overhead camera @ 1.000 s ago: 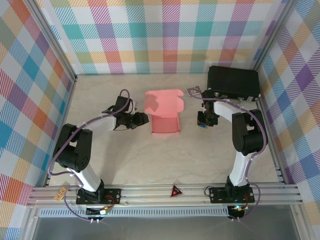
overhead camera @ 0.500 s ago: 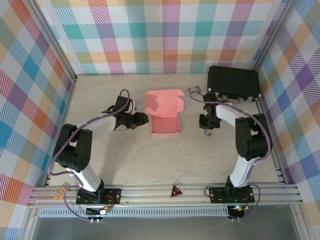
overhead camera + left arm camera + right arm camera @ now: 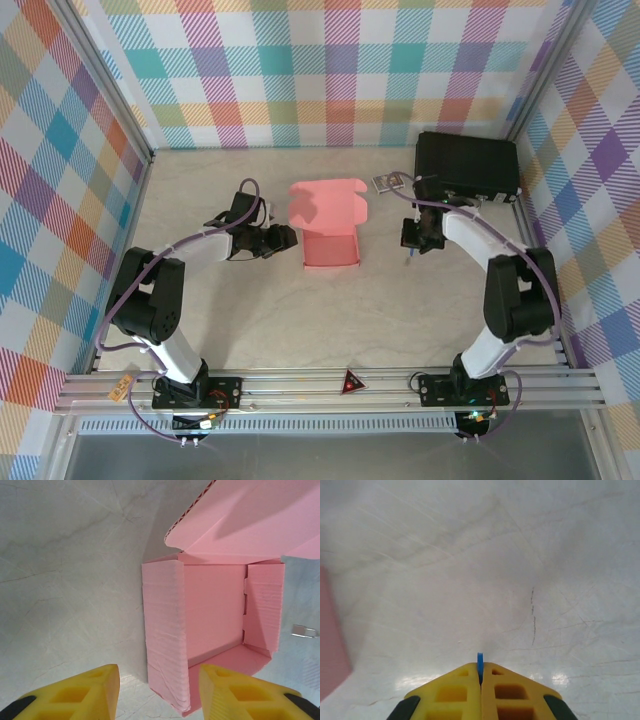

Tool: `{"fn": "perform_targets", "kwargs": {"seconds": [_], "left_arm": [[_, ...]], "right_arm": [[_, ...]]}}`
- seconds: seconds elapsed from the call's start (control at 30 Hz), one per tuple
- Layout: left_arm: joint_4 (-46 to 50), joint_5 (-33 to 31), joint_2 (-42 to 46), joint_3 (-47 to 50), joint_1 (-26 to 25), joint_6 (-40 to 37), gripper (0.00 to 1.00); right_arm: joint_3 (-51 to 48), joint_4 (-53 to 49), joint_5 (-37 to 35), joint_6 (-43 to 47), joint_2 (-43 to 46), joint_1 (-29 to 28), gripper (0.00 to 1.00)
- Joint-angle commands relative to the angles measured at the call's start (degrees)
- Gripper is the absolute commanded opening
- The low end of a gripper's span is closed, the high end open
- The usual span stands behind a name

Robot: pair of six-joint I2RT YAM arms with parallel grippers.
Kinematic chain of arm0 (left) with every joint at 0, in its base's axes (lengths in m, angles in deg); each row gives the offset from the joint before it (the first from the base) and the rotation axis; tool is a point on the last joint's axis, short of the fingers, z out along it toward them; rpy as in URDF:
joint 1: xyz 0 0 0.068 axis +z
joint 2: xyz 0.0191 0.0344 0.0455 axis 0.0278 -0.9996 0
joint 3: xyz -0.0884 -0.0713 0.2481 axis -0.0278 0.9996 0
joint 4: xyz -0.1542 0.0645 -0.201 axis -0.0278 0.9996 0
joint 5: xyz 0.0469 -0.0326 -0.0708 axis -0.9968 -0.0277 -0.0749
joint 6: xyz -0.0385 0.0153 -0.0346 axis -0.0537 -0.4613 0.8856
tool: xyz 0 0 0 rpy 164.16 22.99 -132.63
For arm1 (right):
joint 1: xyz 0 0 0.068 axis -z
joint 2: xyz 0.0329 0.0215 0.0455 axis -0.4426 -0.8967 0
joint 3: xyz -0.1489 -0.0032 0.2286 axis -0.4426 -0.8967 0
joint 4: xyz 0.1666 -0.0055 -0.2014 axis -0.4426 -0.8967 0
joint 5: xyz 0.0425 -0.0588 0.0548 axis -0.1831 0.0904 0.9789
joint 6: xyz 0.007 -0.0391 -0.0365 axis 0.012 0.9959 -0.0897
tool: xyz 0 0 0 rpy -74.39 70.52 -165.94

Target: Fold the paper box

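- box [image 3: 329, 250], mid-frame in the top view: walls up, lid flap [image 3: 328, 198] open at the back; putting the blue thing in looks next, with the right gripper.
- left gripper [image 3: 160, 680]: half open, empty, facing the box's side wall.
- right gripper [image 3: 480, 672]: pressed shut, right of the box; blue sliver [image 3: 480, 661] at its seam, unidentifiable.
- lid's edge runs off the top of the left wrist view.

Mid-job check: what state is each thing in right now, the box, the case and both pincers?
paper box: side walls folded up, lid flap open.
left pincer: open, empty, beside the box's left wall.
right pincer: shut, off to the box's right, with a thin blue sliver between its tips.
black case: closed, at the far right corner.
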Motion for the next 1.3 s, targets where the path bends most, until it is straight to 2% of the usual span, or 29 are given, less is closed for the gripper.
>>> {"fn": "perform_targets", "kwargs": {"seconds": [0.0,0.23,0.47,0.8,1.27], "left_arm": [[1.0,-0.2,2.5,-1.6,-0.6,-0.6,0.45],[-0.6,-2.4,5.6,-0.2,-0.6,-0.7,0.45],[-0.9,-7.2,10.4,1.7,-0.5,-1.2,0.46],[0.2,-10.1,13.8,3.1,-0.5,-2.0,0.46],[-0.4,-10.1,15.0,5.1,-0.5,-1.8,0.47]], "right_arm": [[1.5,-0.7,4.1,0.7,4.4,0.0,0.00],[5.8,-1.4,8.9,2.3,7.7,-2.5,0.00],[10.5,0.2,13.5,2.2,5.9,-7.6,0.00],[14.8,5.4,18.3,-0.6,-3.2,-14.5,0.00],[19.3,9.3,19.2,-3.7,-18.0,-17.7,0.00]]}}
